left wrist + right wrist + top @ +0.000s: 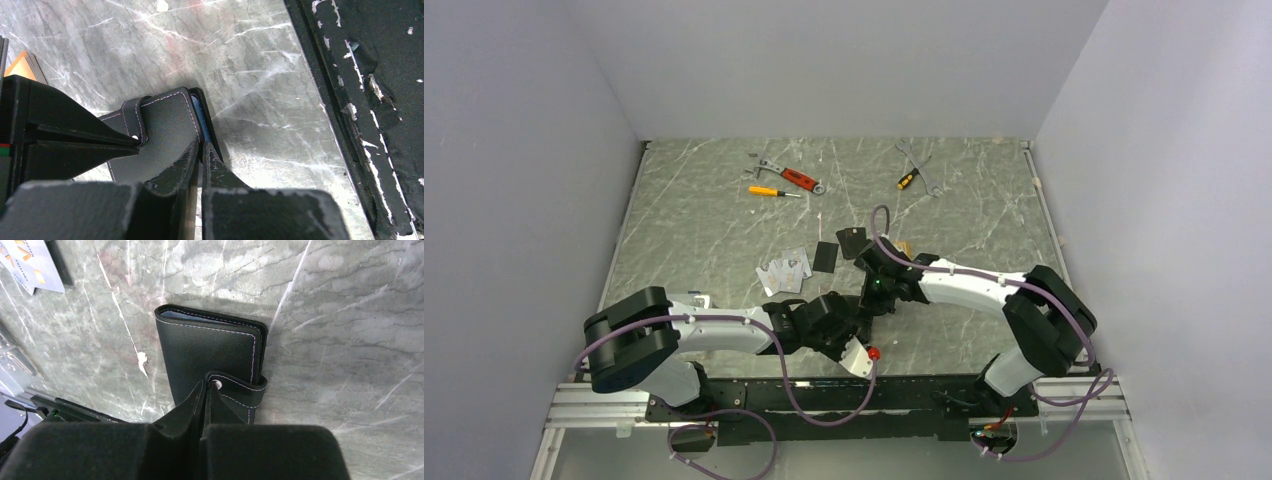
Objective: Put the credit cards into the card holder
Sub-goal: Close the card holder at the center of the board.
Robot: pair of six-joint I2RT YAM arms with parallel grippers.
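Observation:
The card holder (pixel 210 352), black leather with pale stitching, lies shut on the marble table between my two grippers. My right gripper (pixel 206 383) is shut on its snap-button strap (pixel 235 390). My left gripper (pixel 200 148) is pinched shut on one short edge of the card holder (pixel 162 125), where a thin blue strip shows in the fold. In the left wrist view the right gripper's fingers (pixel 75 142) hold the strap from the left. Credit cards lie loose farther back: silver-grey ones (pixel 784 270), black ones (pixel 825 257) (pixel 852 241), and a gold-orange one (pixel 21 65).
A red-handled adjustable wrench (pixel 792 177), a yellow screwdriver (pixel 769 191) and a spanner (pixel 920 167) lie at the back of the table. The black frame rail (pixel 370 100) runs along the table's near edge, close to the left gripper. White walls enclose three sides.

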